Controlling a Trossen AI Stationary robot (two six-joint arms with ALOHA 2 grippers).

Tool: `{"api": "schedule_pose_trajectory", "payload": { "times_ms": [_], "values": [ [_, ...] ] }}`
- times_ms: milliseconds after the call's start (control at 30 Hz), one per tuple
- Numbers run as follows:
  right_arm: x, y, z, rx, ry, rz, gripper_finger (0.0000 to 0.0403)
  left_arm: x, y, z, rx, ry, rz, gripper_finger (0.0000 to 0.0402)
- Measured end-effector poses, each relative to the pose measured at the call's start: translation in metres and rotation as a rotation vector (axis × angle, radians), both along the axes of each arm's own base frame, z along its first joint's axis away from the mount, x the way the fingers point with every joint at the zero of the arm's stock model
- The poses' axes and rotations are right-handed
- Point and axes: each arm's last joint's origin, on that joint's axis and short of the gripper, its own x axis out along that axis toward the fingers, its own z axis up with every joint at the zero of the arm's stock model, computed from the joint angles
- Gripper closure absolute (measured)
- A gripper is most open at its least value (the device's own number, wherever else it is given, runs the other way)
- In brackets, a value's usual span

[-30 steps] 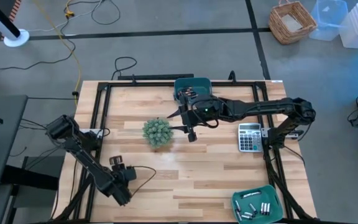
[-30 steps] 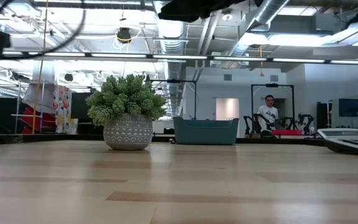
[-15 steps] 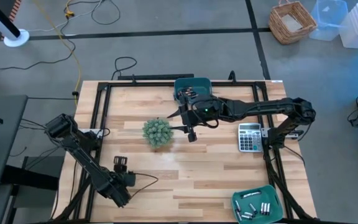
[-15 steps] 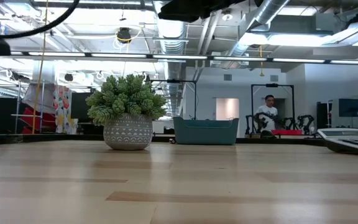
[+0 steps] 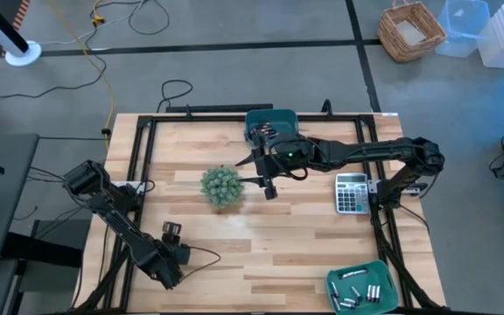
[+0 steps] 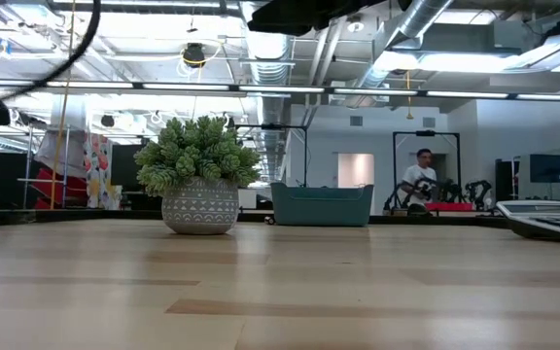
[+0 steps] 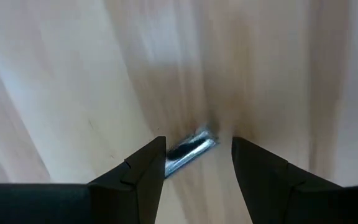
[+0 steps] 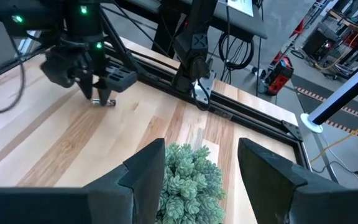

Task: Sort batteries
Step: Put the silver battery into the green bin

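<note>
My high camera looks straight down on the whole table [image 5: 261, 249] from well above. My low one sits at tabletop height, facing level across the boards to the potted plant [image 6: 199, 181] and teal bin [image 6: 322, 204]. The left wrist camera peers down, very near the wood, past its own left gripper [image 7: 196, 163]. The right wrist camera looks forward over the plant beneath the right gripper [image 8: 201, 163], sharing the left gripper with the high view.

Potted plant [image 5: 222, 185], table centre. Grey calculator [image 5: 350, 193] at 3 o'clock of it. Wicker basket [image 5: 411, 31] on floor, 1 o'clock.
</note>
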Motion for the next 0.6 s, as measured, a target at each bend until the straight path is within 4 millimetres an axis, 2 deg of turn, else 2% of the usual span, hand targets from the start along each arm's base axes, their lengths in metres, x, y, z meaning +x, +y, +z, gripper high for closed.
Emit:
{"api": "schedule_pose_trajectory", "payload": {
  "times_ms": [233,600],
  "values": [
    [0.0,0.0,0.0,0.0,-0.001,-0.001,0.0183,-0.005,0.012,-0.014,0.003,0.041,0.036,0.0221],
    [0.0,0.0,-0.001,0.0,0.013,-0.001,0.0183,-0.007,0.016,-0.017,-0.021,0.11,0.059,0.0221]
  ]
}}
